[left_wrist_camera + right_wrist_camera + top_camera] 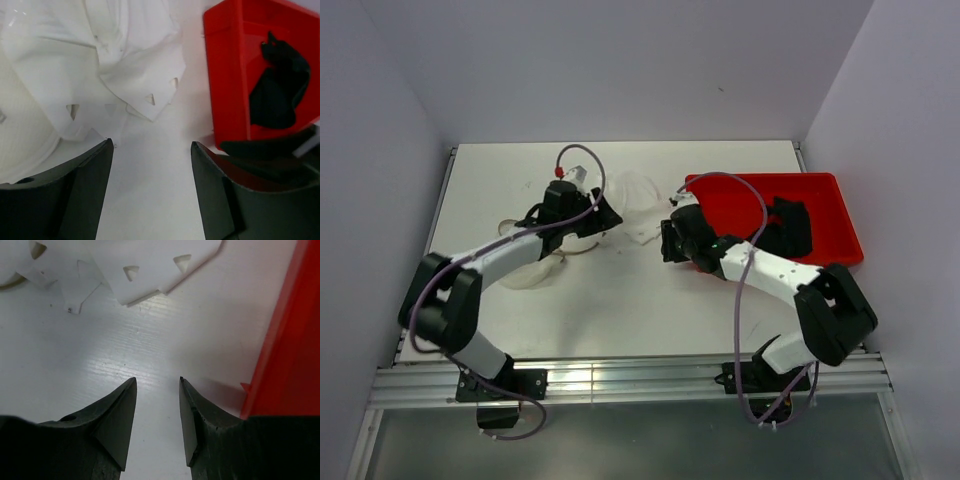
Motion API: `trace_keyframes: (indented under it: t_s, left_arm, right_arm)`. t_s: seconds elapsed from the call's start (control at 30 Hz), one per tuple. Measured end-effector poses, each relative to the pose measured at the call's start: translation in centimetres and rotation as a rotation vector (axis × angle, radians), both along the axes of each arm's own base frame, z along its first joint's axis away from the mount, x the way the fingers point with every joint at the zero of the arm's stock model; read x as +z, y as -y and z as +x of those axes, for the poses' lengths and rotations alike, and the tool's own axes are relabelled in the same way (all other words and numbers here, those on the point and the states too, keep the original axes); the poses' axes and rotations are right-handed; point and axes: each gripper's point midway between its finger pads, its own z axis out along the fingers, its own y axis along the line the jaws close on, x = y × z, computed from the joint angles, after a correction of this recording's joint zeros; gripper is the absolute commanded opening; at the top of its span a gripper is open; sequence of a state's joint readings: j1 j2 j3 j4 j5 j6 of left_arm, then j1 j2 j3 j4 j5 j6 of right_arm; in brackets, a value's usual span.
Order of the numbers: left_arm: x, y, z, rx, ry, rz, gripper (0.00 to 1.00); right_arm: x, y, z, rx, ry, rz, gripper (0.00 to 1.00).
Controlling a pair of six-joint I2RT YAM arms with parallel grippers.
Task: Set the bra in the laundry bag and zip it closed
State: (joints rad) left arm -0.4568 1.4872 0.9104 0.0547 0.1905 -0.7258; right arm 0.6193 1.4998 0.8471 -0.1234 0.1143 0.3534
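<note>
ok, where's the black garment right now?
Top view: the black garment lies inside the red bin at the table's far right, just right of the right gripper, untouched.

Both arms extended; left hand (152, 146) and right hand (157, 381) agape, empty

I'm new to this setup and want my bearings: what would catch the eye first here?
The bright red bin at the far right stands out first, with a black garment lying inside it. Next comes the crumpled white bra in the middle. The left pincer and right pincer are both open and empty close by.
</note>
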Motion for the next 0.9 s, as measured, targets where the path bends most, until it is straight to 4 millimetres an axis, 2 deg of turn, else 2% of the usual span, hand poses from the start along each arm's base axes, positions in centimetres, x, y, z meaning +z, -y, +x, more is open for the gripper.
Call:
trace_keyframes:
  t_s: [0.07, 0.13, 0.23, 0.3, 0.4, 0.47, 0.63, 0.67, 0.7, 0.77, 0.8, 0.83, 0.9]
  left_arm:
    - [-2.2, 1.5, 1.1, -0.016, -0.039, 0.021, 0.72]
    - [-4.7, 3.4, 1.4, -0.047, -0.088, 0.051, 0.72]
    - [-7.8, 6.3, 0.9, -0.101, -0.140, 0.093, 0.72]
    - [-9.0, 7.7, 0.5, -0.124, -0.154, 0.111, 0.72]
    - [-10.2, 8.3, -0.1, -0.134, -0.171, 0.132, 0.70]
    - [-10.7, 8.3, 0.1, -0.118, -0.177, 0.134, 0.70]
    - [-10.6, 8.6, 2.4, -0.054, -0.127, 0.153, 0.66]
    - [-10.6, 8.6, 2.7, -0.044, -0.119, 0.158, 0.64]
    - [-10.7, 8.8, 3.1, -0.032, -0.109, 0.167, 0.52]
    - [-11.0, 9.0, 3.8, -0.014, -0.093, 0.186, 0.39]
    - [-11.3, 9.2, 4.0, -0.007, -0.089, 0.194, 0.16]
    - [-11.4, 9.2, 4.2, -0.003, -0.082, 0.200, 0.02]
    - [-11.8, 9.1, 4.3, 0.002, -0.077, 0.217, 0.00]
  right_arm:
    - [1.5, 0.6, -0.3, -0.019, 0.046, 0.021, 0.47]
    - [3.9, 1.2, -0.4, -0.042, 0.120, 0.064, 0.47]
    - [7.3, 1.8, -0.4, -0.076, 0.223, 0.123, 0.47]
    - [9.1, 2.2, -0.4, -0.093, 0.277, 0.156, 0.47]
    - [10.8, 2.8, -1.0, -0.109, 0.331, 0.197, 0.47]
    - [11.6, 3.1, -1.4, -0.113, 0.354, 0.222, 0.47]
    - [13.7, 3.4, -2.0, -0.115, 0.414, 0.282, 0.46]
    - [13.9, 3.4, -2.1, -0.115, 0.420, 0.289, 0.46]
    - [14.2, 3.4, -2.1, -0.114, 0.428, 0.298, 0.46]
    - [14.5, 3.2, -2.1, -0.110, 0.432, 0.310, 0.46]
    - [14.5, 3.1, -2.1, -0.106, 0.431, 0.312, 0.45]
    - [14.4, 3.1, -2.1, -0.104, 0.428, 0.312, 0.45]
    - [14.3, 3.1, -2.2, -0.103, 0.424, 0.314, 0.45]
